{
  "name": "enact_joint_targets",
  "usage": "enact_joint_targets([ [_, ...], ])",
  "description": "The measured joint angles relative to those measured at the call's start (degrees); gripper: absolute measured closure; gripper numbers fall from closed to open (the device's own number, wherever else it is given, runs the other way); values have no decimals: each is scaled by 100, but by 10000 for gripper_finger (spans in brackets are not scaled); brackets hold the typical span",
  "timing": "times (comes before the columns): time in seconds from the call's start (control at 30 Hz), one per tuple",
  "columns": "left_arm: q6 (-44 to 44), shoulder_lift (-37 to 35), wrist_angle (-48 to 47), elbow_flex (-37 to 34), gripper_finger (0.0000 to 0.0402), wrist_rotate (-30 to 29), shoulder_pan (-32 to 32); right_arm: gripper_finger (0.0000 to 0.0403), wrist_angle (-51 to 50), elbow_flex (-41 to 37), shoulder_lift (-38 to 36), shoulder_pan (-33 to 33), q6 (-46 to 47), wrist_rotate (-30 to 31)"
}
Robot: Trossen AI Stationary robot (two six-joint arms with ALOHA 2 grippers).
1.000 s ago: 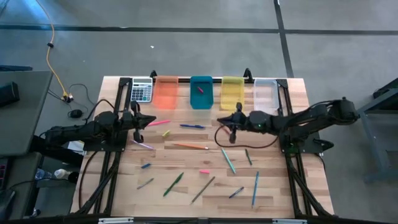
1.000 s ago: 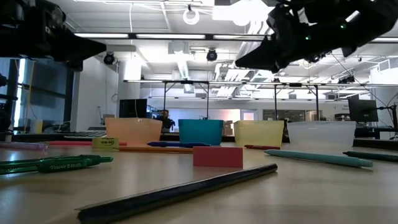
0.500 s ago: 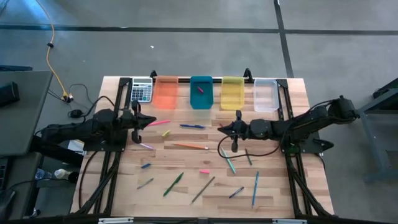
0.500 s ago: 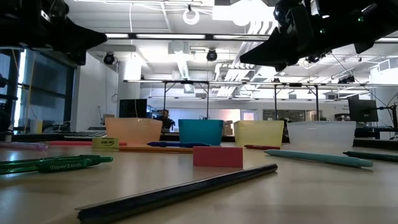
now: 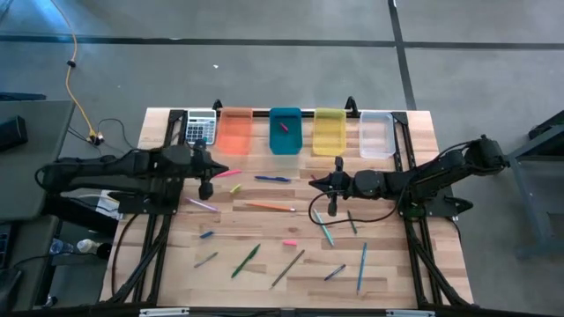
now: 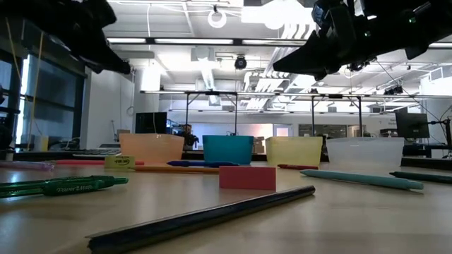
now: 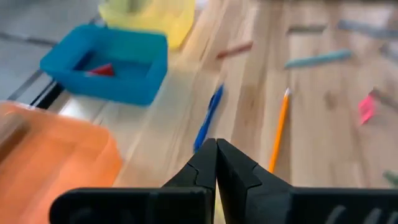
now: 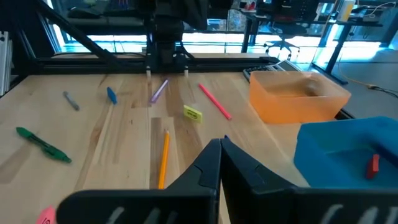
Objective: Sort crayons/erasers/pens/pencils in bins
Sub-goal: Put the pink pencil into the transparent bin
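Note:
Both grippers hover shut above the table with nothing in them. My left gripper [image 5: 220,172] tips downward over the pink stick [image 5: 225,174], near the orange bin [image 5: 234,130]. My right gripper [image 5: 314,182] points toward the table's left, near the blue pen [image 5: 272,179]. The teal bin [image 5: 285,130], yellow bin [image 5: 329,130] and clear bin [image 5: 376,134] line the far edge; a red piece [image 7: 101,70] lies in the teal one. An orange pencil [image 5: 270,207], a yellow-green eraser [image 8: 193,113] and a pink eraser [image 6: 247,177] lie flat on the wood.
A grey calculator [image 5: 201,128] sits left of the orange bin. Loose on the near half lie a green pen [image 5: 246,261], a dark pencil [image 5: 288,268], a teal pen [image 5: 324,229], a blue pen [image 5: 362,266] and a purple stick [image 5: 204,205].
My left gripper has reached a little toward the table's middle and tipped from level to pointing downward, staying shut. My right gripper swung slightly toward the near edge early on, then kept still.

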Motion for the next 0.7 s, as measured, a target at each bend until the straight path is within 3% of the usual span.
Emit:
enact_joint_targets([
  [0.3,389,1419,-823,769,402,-112,196,403,236,4,1,179,-215,4],
  [0.57,1123,2467,-1055,913,402,599,743,403,258,4,2,181,-259,4],
  [0.7,1343,2922,-991,913,402,621,800,403,253,4,2,181,-308,4],
])
